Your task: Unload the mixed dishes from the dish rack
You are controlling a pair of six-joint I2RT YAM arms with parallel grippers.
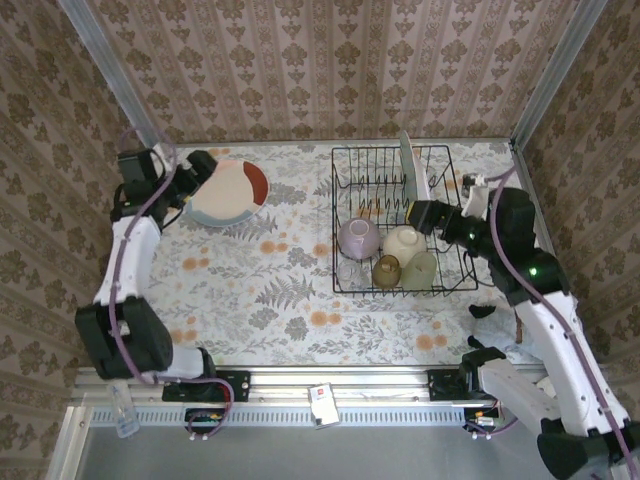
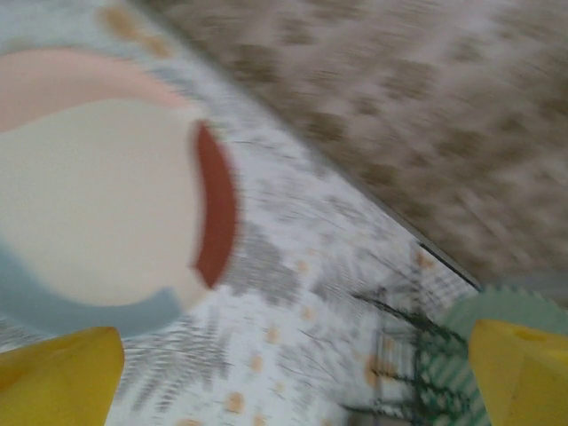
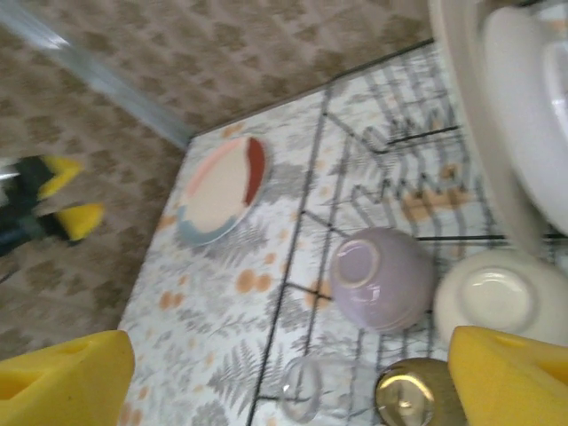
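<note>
**A:** Where's the next piece?

**B:** The upturned lavender ceramic bowl is in the black wire dish rack, right of centre. It's probably stiff, slick and breakable. I'd pinch its raised foot ring.

**A:** Claws?

**B:** The right claw hangs above the rack, spread and empty. The left claw gapes beside a cream, red-edged plate on the floral surface. No legible writing.
</note>
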